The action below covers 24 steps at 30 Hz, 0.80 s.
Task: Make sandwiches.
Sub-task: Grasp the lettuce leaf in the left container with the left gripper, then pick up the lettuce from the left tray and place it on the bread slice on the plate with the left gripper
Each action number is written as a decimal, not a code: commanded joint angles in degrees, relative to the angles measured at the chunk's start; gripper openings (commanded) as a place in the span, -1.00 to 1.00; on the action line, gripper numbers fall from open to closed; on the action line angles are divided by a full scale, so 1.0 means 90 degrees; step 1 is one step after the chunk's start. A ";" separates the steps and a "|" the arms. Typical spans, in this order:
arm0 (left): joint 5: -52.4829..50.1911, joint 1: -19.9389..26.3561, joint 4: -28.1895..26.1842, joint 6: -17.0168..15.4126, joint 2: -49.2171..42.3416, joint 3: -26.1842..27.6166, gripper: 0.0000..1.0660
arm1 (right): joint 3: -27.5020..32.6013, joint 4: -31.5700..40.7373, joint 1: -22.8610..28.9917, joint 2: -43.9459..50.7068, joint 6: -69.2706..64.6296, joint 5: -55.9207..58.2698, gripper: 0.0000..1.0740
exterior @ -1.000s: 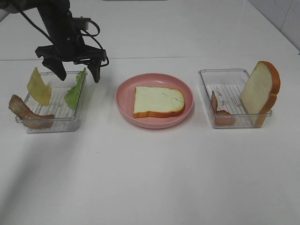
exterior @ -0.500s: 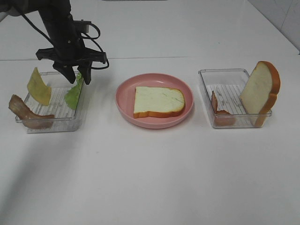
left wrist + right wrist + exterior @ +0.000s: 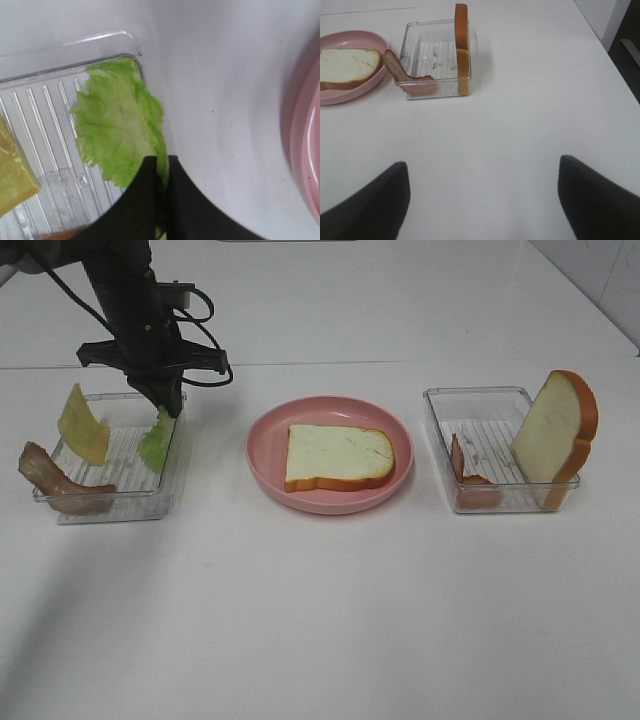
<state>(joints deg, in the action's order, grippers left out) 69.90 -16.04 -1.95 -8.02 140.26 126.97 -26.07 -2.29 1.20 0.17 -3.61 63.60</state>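
My left gripper [image 3: 166,400] hangs over the right end of the left clear tray [image 3: 110,508], shut on the top edge of the green lettuce leaf [image 3: 156,446]. The left wrist view shows the leaf [image 3: 120,127] pinched between the black fingers [image 3: 142,200]. In the same tray a yellow cheese slice [image 3: 82,425] leans and a bacon strip [image 3: 55,480] hangs over the rim. One bread slice [image 3: 338,456] lies flat on the pink plate [image 3: 268,465]. My right gripper [image 3: 482,200] stands open above bare table, out of the exterior view.
The right clear tray [image 3: 485,502] holds a second bread slice [image 3: 555,435] standing on edge and another bacon strip [image 3: 468,478]. In the right wrist view that tray [image 3: 437,55] lies ahead, with the plate [image 3: 350,36] beside it.
My left gripper stayed over the lettuce and its jaws went from wide open to shut on the leaf's upper edge. The right gripper has not moved.
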 commanded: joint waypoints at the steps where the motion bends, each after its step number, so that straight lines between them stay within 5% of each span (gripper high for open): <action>1: 0.0624 -0.0006 0.0025 0.0025 -0.0038 0.0089 -1.00 | 0.0013 0.0013 -0.0013 0.0210 0.0057 -0.0070 0.42; 14: 0.0618 -0.0274 -0.0350 0.0038 -0.1203 0.0274 -1.00 | 0.0013 0.0013 -0.0013 0.0210 0.0057 -0.0070 0.42; 24: 0.0312 -0.0879 -0.2235 0.0738 -0.1261 0.0274 -1.00 | 0.0013 0.0013 -0.0013 0.0210 0.0057 -0.0070 0.42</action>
<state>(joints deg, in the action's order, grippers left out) 70.07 -23.66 -20.23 -2.12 128.57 129.32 -26.07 -2.29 1.20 0.17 -3.61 63.60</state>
